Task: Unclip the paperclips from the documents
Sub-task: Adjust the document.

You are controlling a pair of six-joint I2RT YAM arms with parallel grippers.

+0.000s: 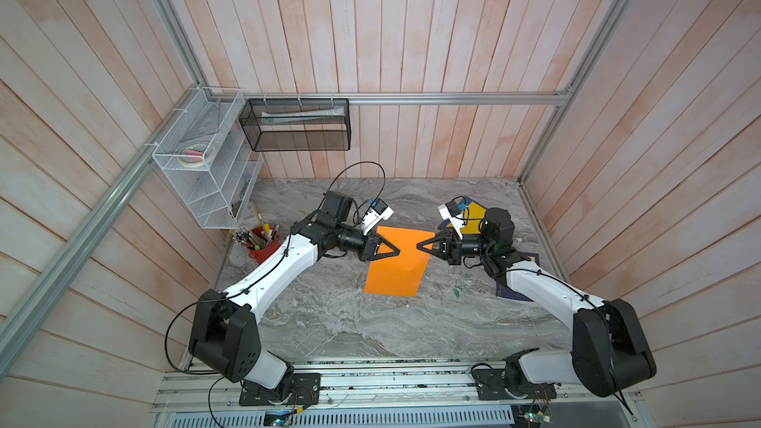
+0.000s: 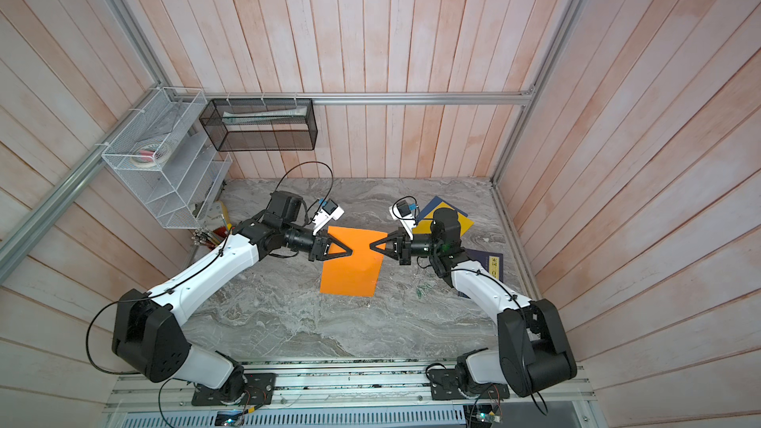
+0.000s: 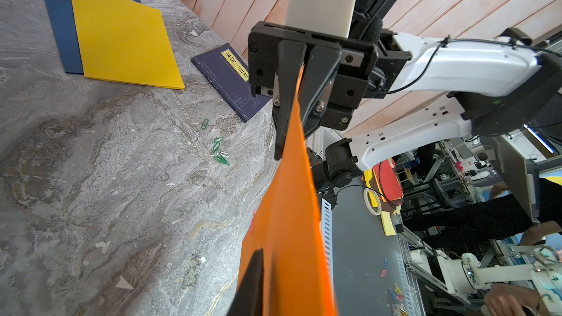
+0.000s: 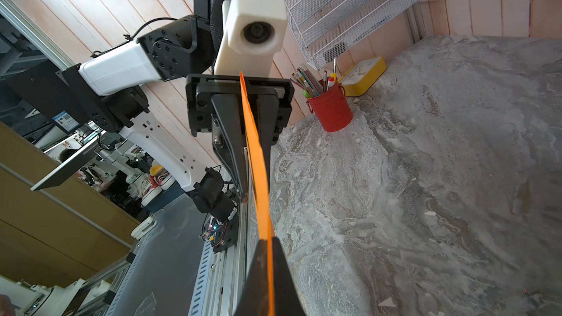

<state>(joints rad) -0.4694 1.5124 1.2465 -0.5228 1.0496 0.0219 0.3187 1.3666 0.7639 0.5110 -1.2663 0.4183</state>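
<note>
Orange document (image 1: 397,271) is held up over the middle of the table (image 1: 350,323) and is seen edge-on in both wrist views. Right fingers (image 3: 286,86) are closed tight on the edge toward the table's right side, with the sheet clamped between them. Left fingers (image 4: 228,135) are set either side of the opposite edge, with the sheet running between them. They are still slightly parted, not yet pinched on it. In both top views the two sets of tips are seen pointing at each other, near but apart, across the sheet's far end. Whether the sheet's lower edge is touching the table cannot be told.

A small pink piece (image 3: 252,221), likely a paperclip, is seen on the orange sheet's edge near the left fingers. It is too small to be confirmed.

Loose paperclips (image 3: 217,148), green and silvery, are scattered on the table toward its right edge, between the orange sheet and a navy book (image 3: 231,80). The book is laid by the right edge and is partly covered by the right arm (image 1: 535,286) in the top views.

Yellow document (image 3: 121,34) is laid flat on the dark blue document (image 3: 59,19), offset, toward the far right corner.

Red cup (image 4: 331,110) of pens is stood at the left edge, with a yellow box (image 4: 363,75) just beyond it toward the far left corner.
</note>
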